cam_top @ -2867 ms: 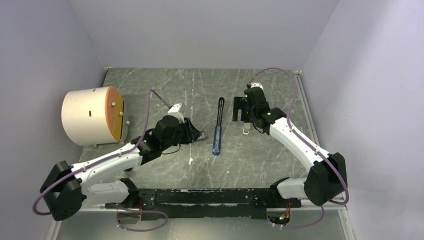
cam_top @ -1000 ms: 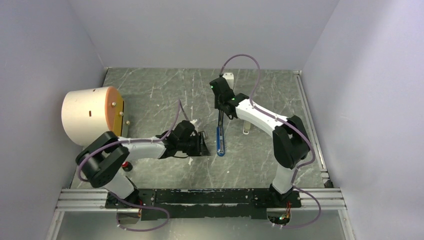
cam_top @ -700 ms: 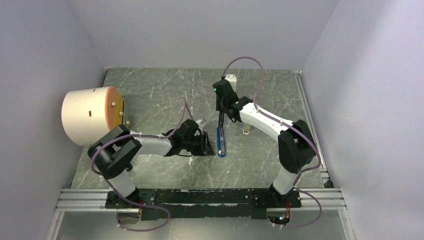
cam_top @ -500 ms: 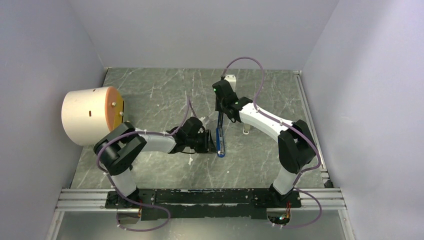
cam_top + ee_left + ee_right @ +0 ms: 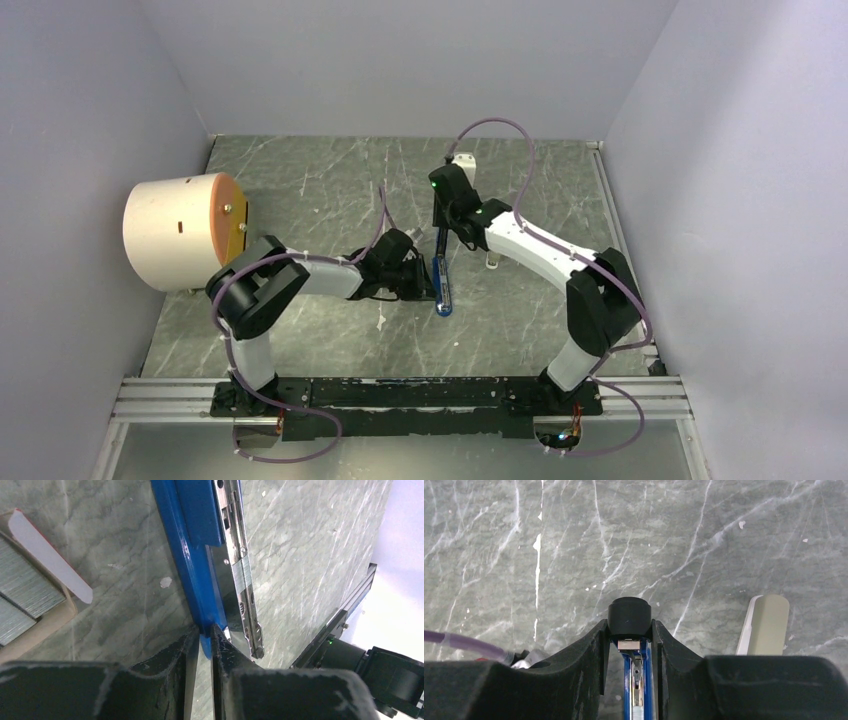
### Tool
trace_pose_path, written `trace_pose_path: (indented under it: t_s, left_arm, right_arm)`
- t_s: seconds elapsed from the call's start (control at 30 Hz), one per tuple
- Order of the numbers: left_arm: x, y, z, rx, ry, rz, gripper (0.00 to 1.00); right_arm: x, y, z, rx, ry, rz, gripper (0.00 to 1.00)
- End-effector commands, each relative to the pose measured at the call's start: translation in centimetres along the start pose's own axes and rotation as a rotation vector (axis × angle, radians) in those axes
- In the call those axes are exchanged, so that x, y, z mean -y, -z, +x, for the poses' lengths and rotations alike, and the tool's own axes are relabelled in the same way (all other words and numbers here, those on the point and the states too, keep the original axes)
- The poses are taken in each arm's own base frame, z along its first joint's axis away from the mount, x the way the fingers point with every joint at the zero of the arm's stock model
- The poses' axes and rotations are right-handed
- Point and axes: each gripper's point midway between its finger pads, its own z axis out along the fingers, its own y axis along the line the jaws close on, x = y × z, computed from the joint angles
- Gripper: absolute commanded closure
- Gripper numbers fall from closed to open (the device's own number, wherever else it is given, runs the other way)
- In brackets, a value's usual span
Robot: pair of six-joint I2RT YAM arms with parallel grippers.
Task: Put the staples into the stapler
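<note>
The left tool (image 5: 202, 634) is closed to a sliver on the near end of the stapler (image 5: 192, 535). Its fingers pinch the thin blue side wall, and in the left wrist view the blue edge runs straight into the gap. The right tool (image 5: 629, 626) is clamped on the stapler's round black tip at the far end, with a finger pressed to each side of it.

Between them the stapler lies open in the middle of the table (image 5: 300, 170), its far part lifted by the right tool, running from the far edge toward the near edge with its metal channel (image 5: 249, 612) facing up. A short grey ribbed piece (image 5: 241, 575) sits in that channel; I cannot tell whether it is a leftover bit of staples or the pusher. The staples (image 5: 22, 587) lie in their open box (image 5: 52, 617), near the stapler on the side toward the left edge, apart from it and not held.

About three seconds ago both tools stood off the stapler, the right one out toward the right edge by the beige bar (image 5: 764, 625). The right tool was on the tip a second ago and has stayed there. The left tool has since slid across to the blue wall, and the stapler's near end has barely shifted.

I judge this a closing step. The stapler is pinned at the near end, so the right tool can keep its hold and fold the raised part over toward it.
</note>
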Motion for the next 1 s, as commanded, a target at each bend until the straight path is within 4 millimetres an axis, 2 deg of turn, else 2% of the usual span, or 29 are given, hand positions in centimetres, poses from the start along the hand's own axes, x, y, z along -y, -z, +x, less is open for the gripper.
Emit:
trace_pose_path:
  t_s: [0.0,0.37,0.57,0.73,0.97]
  left_arm:
    - [-5.8,-0.9,3.0,-0.058,0.039,-0.185,0.79]
    - [-7.9,-1.6,4.0,-0.09,0.061,-0.25,0.79]
    - [-9.0,-1.7,4.2,-0.092,0.075,-0.285,0.79]
    - [-10.0,-1.7,4.6,-0.095,0.076,-0.315,0.79]
    - [-10.9,-1.7,4.7,-0.099,0.067,-0.348,0.8]
  right_arm:
    - [-1.1,2.1,0.0,0.002,-0.018,-0.062,0.81]
    - [-0.9,5.3,4.0,-0.051,0.047,-0.07,0.81]
    - [-0.3,6.2,5.2,-0.059,0.042,-0.052,0.81]
    - [0.9,6.7,6.5,-0.117,0.018,0.016,0.83]
    - [0.9,7.4,8.5,-0.159,-0.01,-0.008,0.84]
